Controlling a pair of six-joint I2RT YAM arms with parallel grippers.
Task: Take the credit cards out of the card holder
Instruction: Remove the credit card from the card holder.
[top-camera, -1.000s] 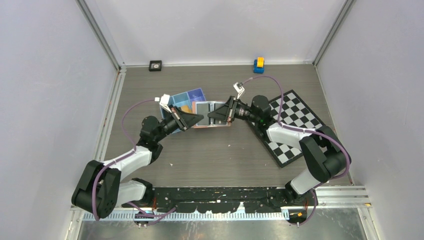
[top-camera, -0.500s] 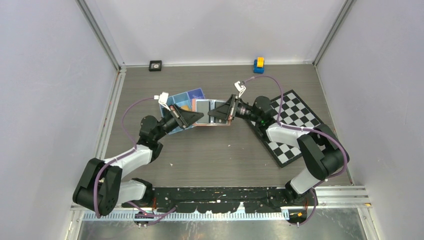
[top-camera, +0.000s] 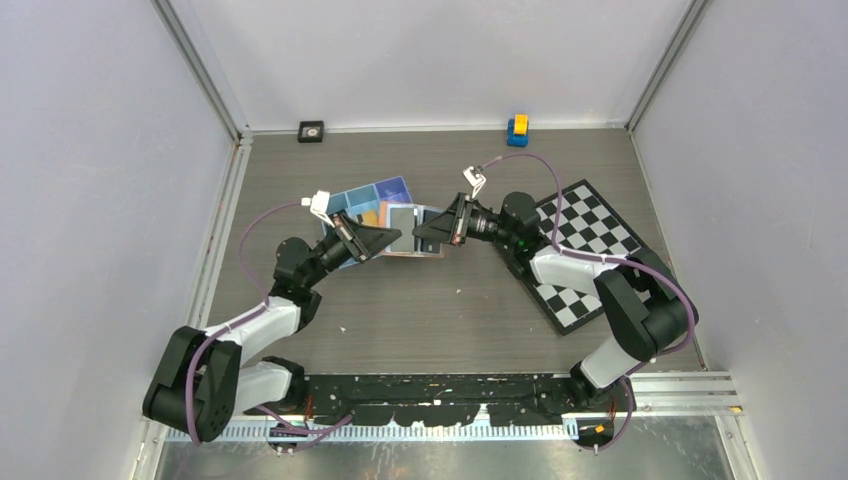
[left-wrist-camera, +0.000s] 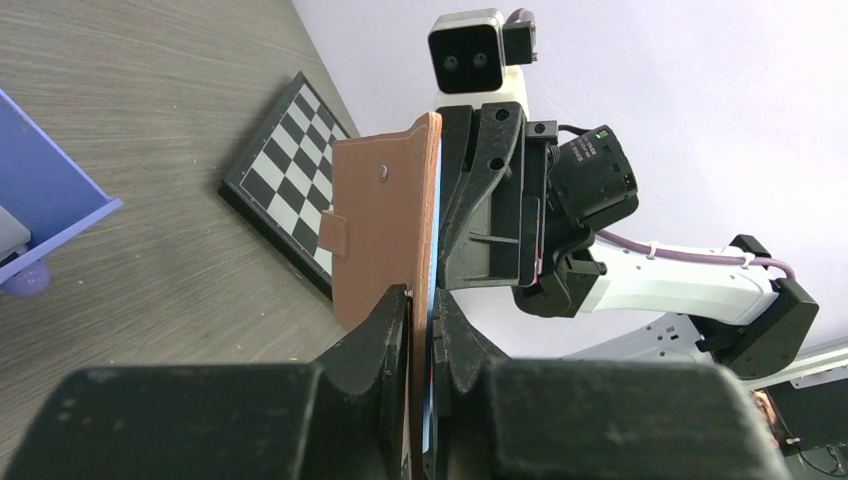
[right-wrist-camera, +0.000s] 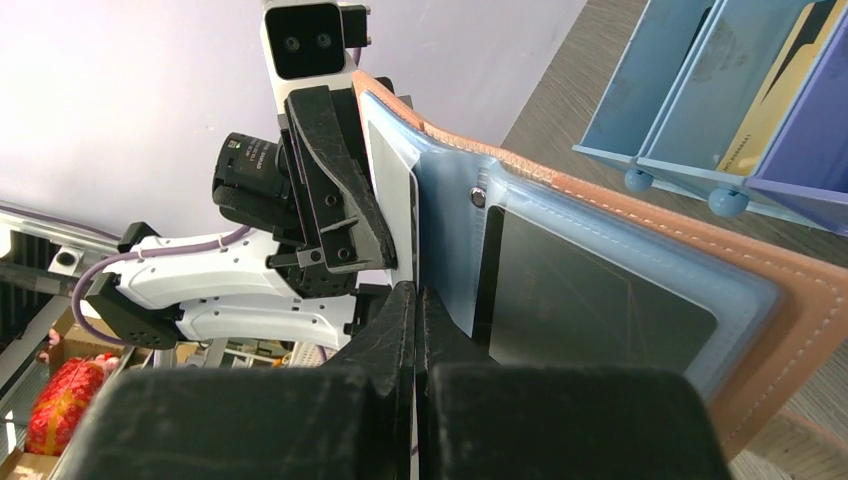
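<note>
The tan card holder (top-camera: 428, 236) hangs open in the air between my two grippers, just right of the blue tray. My left gripper (top-camera: 392, 238) is shut on its left half; in the left wrist view the brown cover (left-wrist-camera: 385, 230) with its snap stud stands edge-up between my fingers (left-wrist-camera: 395, 320). My right gripper (top-camera: 422, 231) is shut on the edge of the pale grey card in the card holder (right-wrist-camera: 450, 240). A dark grey credit card (right-wrist-camera: 590, 300) sits in the blue inner pocket. A pale grey card (top-camera: 403, 218) shows in the other half.
The blue divided tray (top-camera: 352, 199) stands behind the left gripper with an orange card (top-camera: 371, 215) in one compartment. A checkered board (top-camera: 585, 250) lies under the right arm. A yellow-and-blue toy (top-camera: 517, 130) and a small black object (top-camera: 311, 131) sit at the back wall.
The left gripper and the card holder have shifted a little to the left, and the card holder looks narrower from above. The right gripper has now shut on the edge of the pale grey card.
</note>
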